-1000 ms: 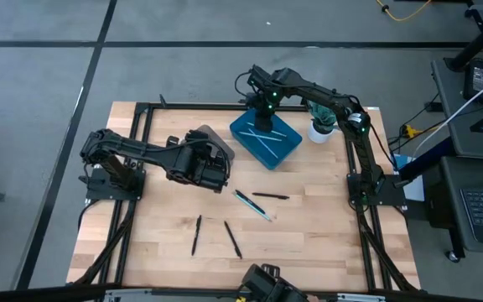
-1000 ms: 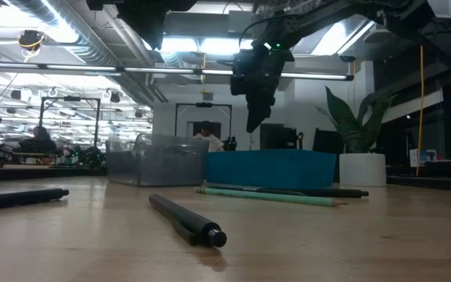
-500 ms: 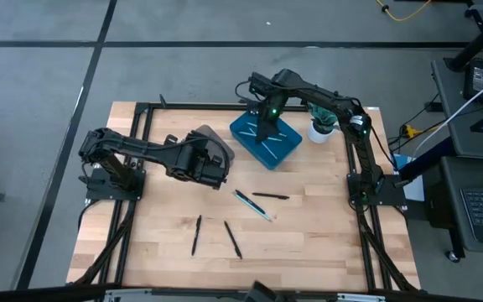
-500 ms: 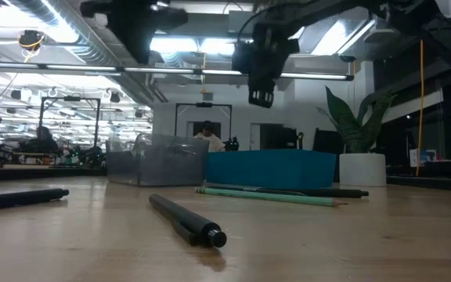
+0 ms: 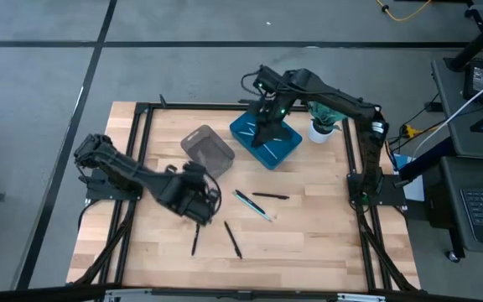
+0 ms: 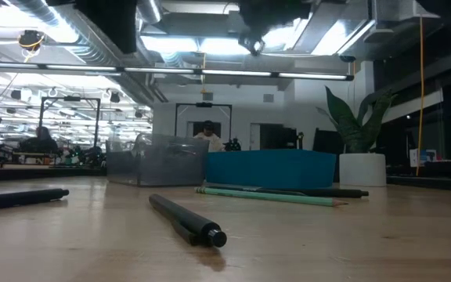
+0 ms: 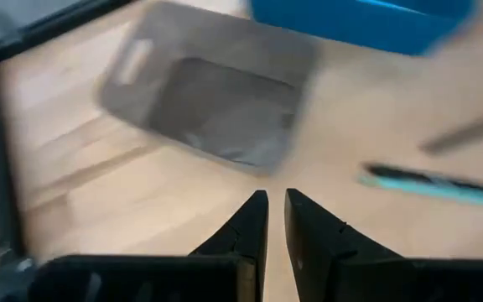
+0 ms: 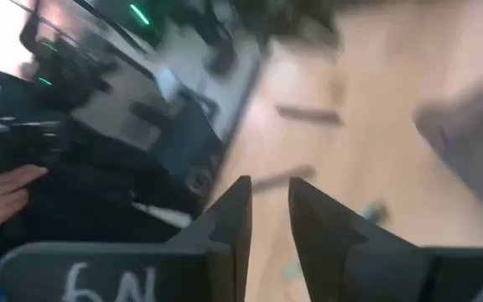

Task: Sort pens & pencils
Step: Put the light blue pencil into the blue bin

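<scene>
Left gripper [image 5: 198,201]: lower left of centre in the high view, above bare wood; fingers [image 7: 243,226] nearly together with a thin slit between, nothing pinched.
Right gripper [image 5: 267,117]: upper centre, over the blue bin [image 5: 265,139]; fingers [image 8: 231,220] a narrow gap apart, empty.
Pens & pencils: two black sticks [image 5: 231,238] lie low on the table below the left gripper; a light blue stick [image 5: 252,205] and a black one [image 5: 270,196] lie close together at centre; pale sticks lie inside the blue bin.
Around: a grey clear bin [image 5: 207,151] just left of the blue bin; a potted plant [image 5: 320,126] to its right.
In the way: the left gripper covers the upper end of one black stick.
Low view only: people at desks far behind the table; both grippers are cut off at the top edge.
Right wrist view only: a person's hand [image 8: 2,191] at the left edge.
</scene>
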`<state>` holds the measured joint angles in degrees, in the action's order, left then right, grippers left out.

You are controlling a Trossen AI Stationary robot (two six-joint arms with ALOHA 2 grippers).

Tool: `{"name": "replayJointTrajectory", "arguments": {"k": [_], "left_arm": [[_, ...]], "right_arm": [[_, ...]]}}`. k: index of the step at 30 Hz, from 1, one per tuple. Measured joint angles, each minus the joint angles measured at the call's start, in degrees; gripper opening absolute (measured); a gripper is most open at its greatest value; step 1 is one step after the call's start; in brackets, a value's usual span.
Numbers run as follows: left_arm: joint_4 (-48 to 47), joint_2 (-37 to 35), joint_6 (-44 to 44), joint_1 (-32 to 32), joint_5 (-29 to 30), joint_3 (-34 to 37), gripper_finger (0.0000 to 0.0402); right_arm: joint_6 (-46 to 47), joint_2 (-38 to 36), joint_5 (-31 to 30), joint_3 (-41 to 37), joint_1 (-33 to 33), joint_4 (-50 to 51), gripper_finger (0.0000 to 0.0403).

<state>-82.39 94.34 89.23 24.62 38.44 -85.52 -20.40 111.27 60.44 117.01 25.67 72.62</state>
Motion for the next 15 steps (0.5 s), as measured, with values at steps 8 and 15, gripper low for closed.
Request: {"name": "replayJointTrajectory", "arguments": {"k": [8, 15], "left_arm": [[8.8, 6.51, -24.83, 1.44, -0.63, 0.02, 0.0039], [16.1, 11.79, -47.66, -5.08, -2.55, 0.09, 0.0039]], "right_arm": [[16.97, -6.9, 8.78, -0.02, -0.15, -30.69, 0.0083], [38.83, -11.47, 9.36, 0.0, -0.15, -60.67, 0.0083]]}}
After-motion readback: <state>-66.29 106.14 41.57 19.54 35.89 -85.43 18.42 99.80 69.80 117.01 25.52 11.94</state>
